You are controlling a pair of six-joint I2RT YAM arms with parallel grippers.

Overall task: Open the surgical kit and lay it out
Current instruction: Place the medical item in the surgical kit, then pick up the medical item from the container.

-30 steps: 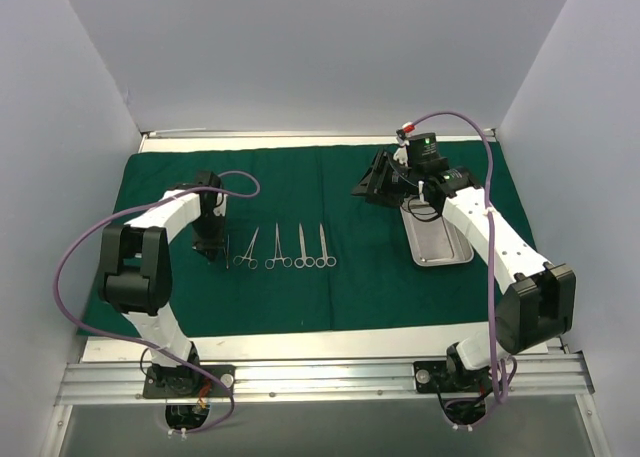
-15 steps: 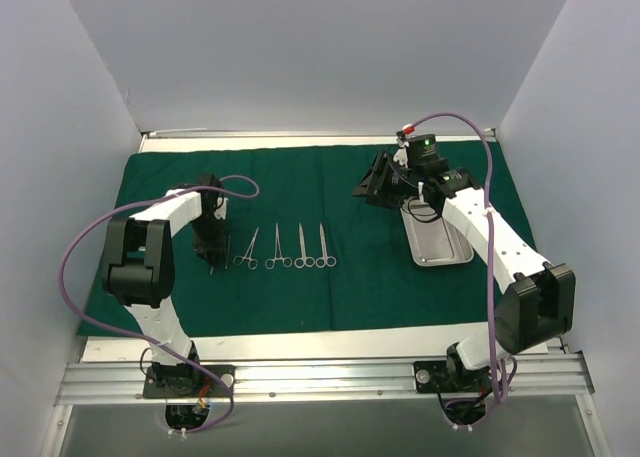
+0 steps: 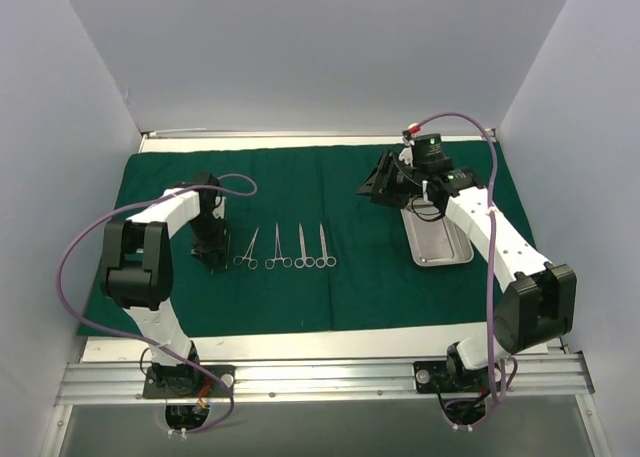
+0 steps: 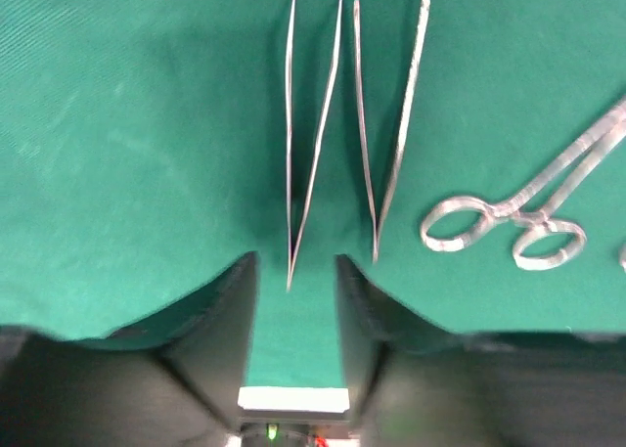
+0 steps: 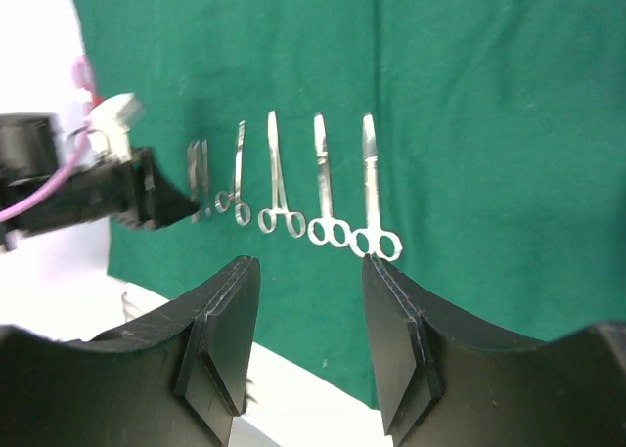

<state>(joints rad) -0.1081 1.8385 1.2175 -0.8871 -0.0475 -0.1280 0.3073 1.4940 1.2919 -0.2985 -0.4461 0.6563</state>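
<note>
Instruments laid in a row on the green drape [image 3: 360,267]
Left end effector [image 4: 293,266] is partly open and holds nothing, with tweezers [image 4: 290,251] lying just in front; right end effector [image 5: 308,271] is open, empty, near the steel tray [image 3: 440,242].

Plain dark green drape [image 3: 300,182], silver forceps [image 3: 300,245] and tweezers [image 4: 290,253], shiny steel tray [image 3: 442,243].

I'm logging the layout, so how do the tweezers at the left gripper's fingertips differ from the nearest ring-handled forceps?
The tweezers are two plain blades joined at a point; the forceps have two finger rings. The tweezers lie straight out from the left gripper; the forceps lie slanted. Both are silver, flat on the green drape, unheld.
</note>
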